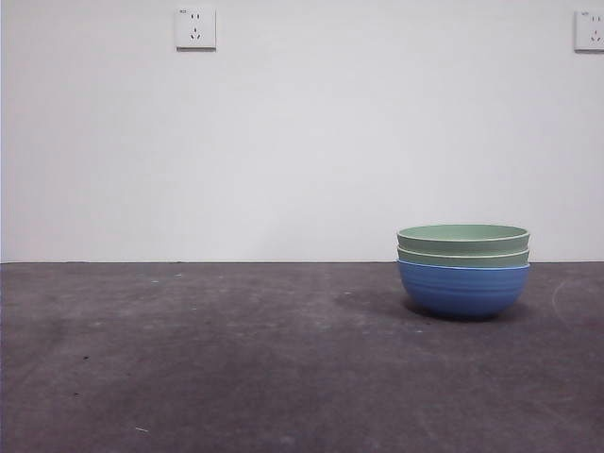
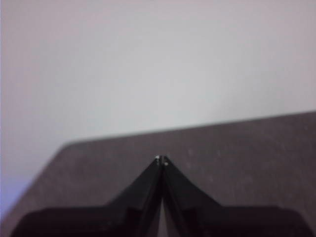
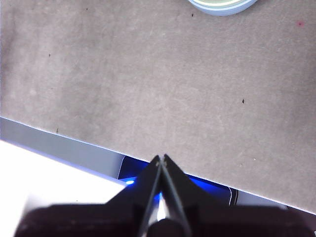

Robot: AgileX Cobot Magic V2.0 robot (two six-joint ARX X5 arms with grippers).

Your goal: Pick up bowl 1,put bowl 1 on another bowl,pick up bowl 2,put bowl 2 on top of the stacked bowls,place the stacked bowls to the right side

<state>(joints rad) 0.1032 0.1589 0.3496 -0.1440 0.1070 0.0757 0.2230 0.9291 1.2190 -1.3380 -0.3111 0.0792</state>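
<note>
Stacked bowls (image 1: pixel 462 270) near table's (image 1: pixel 236 368) right edge; left gripper (image 2: pixel 161 160) and right gripper (image 3: pixel 161 158) closed, empty.

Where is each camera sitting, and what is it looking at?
Front view: sits low, near table height, looking level across the dark table at the stacked bowls and the white wall with sockets; no part of the robot shows.
Left wrist view: rides on the left arm, facing over the table toward the wall; the left hand shows, shut and empty.
Right wrist view: rides on the right arm, looking down at the table; the right hand shows, shut and empty.
Shared: front and right wrist views both show the bowls.
</note>
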